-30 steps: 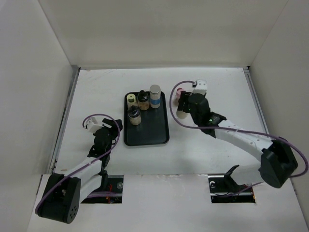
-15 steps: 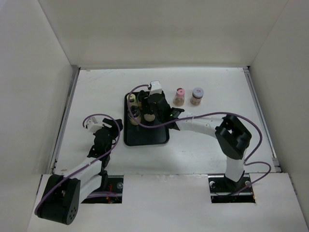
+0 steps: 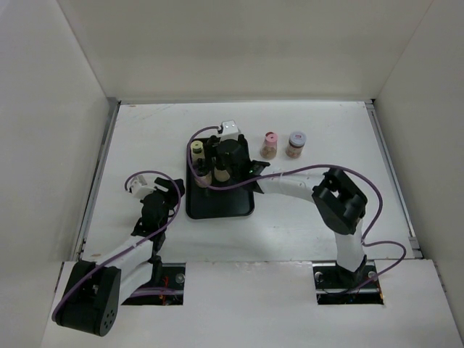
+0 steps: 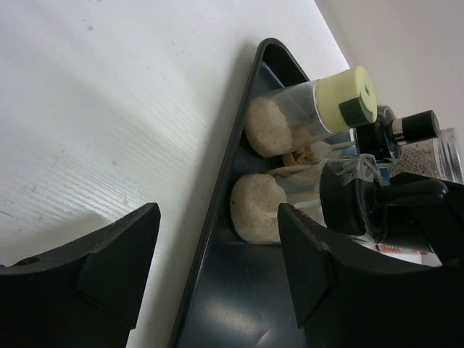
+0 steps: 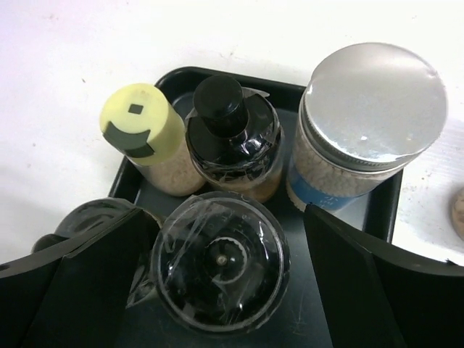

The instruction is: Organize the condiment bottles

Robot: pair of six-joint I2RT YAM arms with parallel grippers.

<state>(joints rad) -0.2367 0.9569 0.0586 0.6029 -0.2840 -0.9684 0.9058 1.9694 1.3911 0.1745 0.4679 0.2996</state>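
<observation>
- White table (image 3: 145, 130) boxed in by plain white walls (image 3: 217, 51). We note a flat black tray (image 3: 225, 206) near the middle of the table.
- Right gripper (image 5: 223, 221): jaws spread wide, one either side of a black-lidded jar (image 5: 217, 272) that stands upright in the tray. We see a gap on one side, so nothing is gripped.
- Just behind that jar, in a row along the tray's far edge, stand three more: yellow-capped jar (image 5: 141, 130), black-capped bottle (image 5: 232, 138), silver-lidded jar (image 5: 362, 123) with a blue band.
- Outside the tray, on the table to its right: pink-capped jar (image 3: 270, 145) and grey-capped jar (image 3: 296, 143), both upright, just beside each other.
- Left gripper (image 4: 217, 221): partly open, nothing between its fingers, low over the table just beside the tray's left edge.
</observation>
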